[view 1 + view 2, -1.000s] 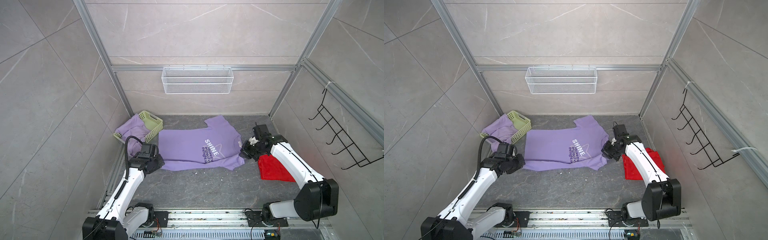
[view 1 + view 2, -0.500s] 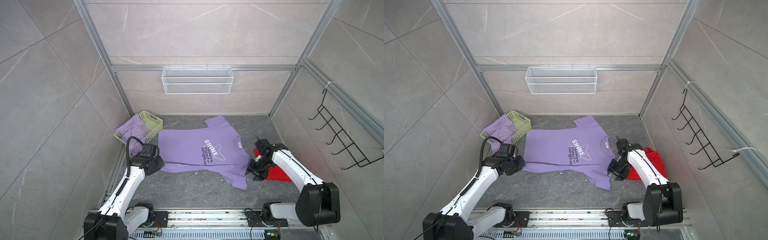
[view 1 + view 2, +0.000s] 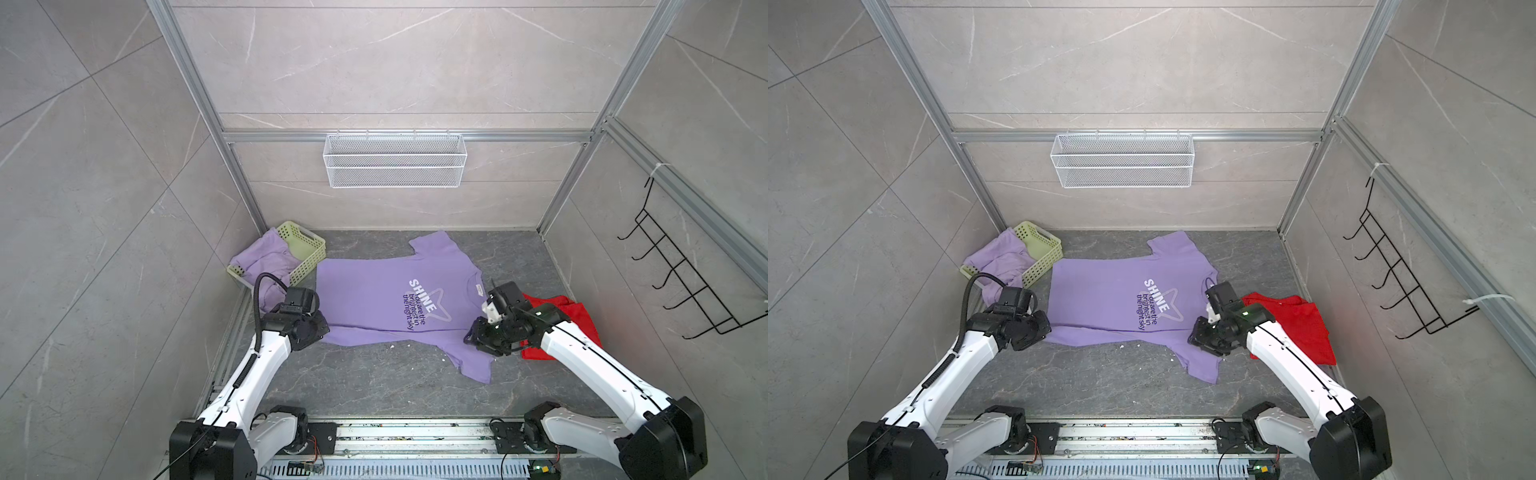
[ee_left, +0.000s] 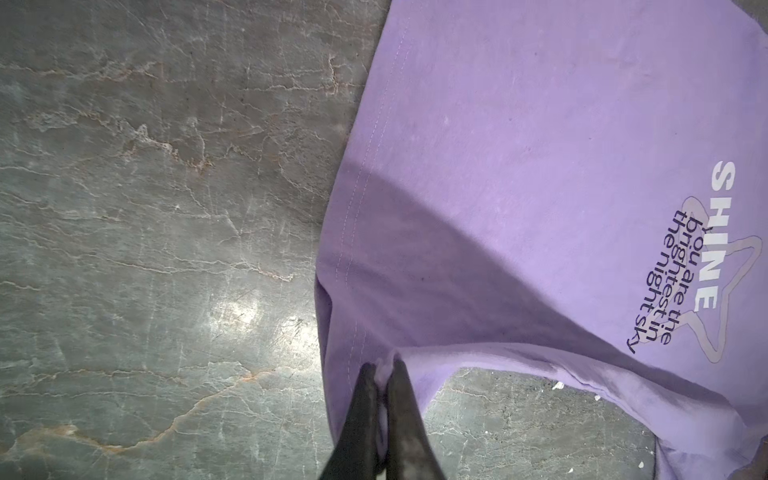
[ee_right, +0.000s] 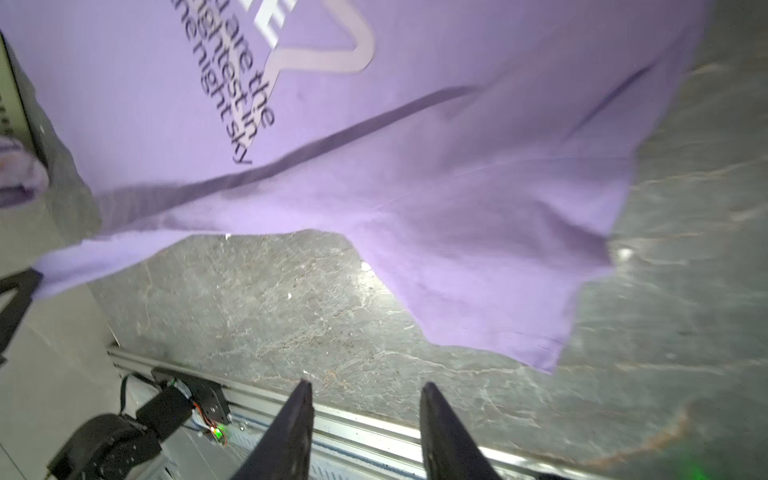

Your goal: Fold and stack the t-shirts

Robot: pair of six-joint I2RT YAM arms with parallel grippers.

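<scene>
Tee (image 3: pixel 374 291) flat on worktop (image 3: pixel 374 382), print up; second tee (image 3: pixel 266 259) in basket (image 3: pixel 309 253). Left hand (image 4: pixel 380 370) pinched shut on hem corner. Right hand (image 5: pixel 365 388) half open, empty, by sleeve (image 3: pixel 473 361). Risk: one-sided pull drags, bunches tee; right may snag red cloth (image 3: pixel 577 316)

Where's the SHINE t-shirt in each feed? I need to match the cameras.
Both top views: SHINE t-shirt spread flat mid-floor, between the arms.
Left wrist: fills that picture's right side; left tool pinches its hem edge.
Right wrist: across that picture's upper part; right tool open, off the cloth.
Shared landmark: the dark "the night sky" print, seen in all four.
</scene>
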